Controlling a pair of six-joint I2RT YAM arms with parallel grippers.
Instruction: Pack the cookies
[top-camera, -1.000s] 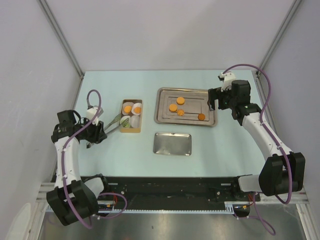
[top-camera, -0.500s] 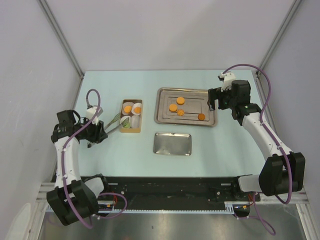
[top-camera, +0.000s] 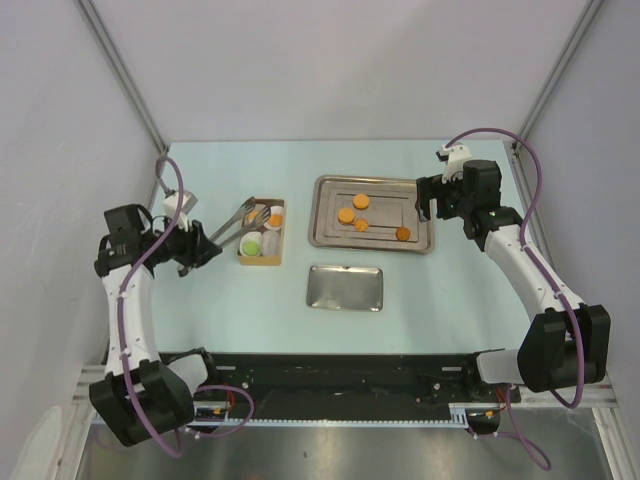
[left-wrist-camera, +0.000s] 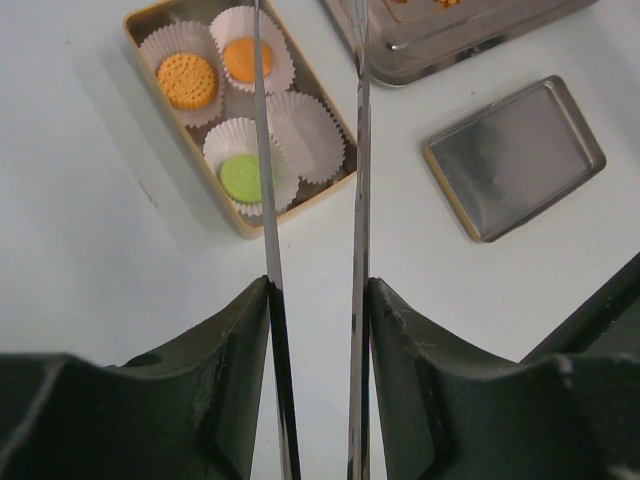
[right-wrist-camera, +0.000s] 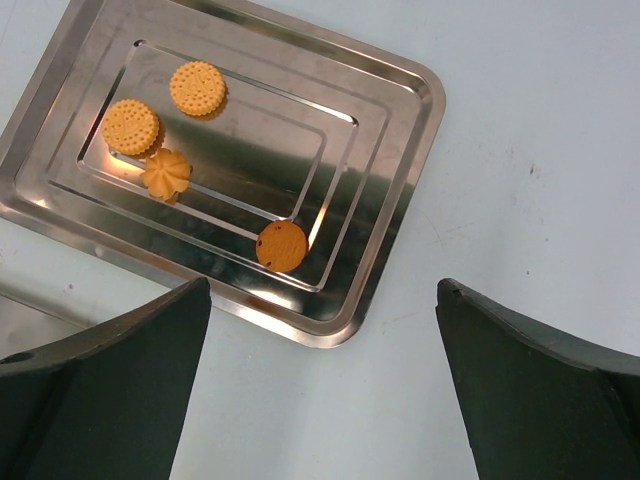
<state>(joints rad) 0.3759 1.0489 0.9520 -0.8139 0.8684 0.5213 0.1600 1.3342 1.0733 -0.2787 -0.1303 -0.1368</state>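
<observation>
Well, the left hand (left-wrist-camera: 318, 286) grips tongs (left-wrist-camera: 358, 200) above the green cookie's (left-wrist-camera: 240, 178) box (left-wrist-camera: 298, 207), the right hand (right-wrist-camera: 322, 286) spread wide at the right edge of the tray (right-wrist-camera: 400, 150) holding four orange cookies (right-wrist-camera: 197, 87).

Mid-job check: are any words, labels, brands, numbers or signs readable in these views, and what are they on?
No readable text in any view.
Round orange cookies on the large steel tray: only a dotted embossed pattern, no letters made out.
Tan cardboard box, white paper cups, small steel tray, metal tongs: no markings seen.
</observation>
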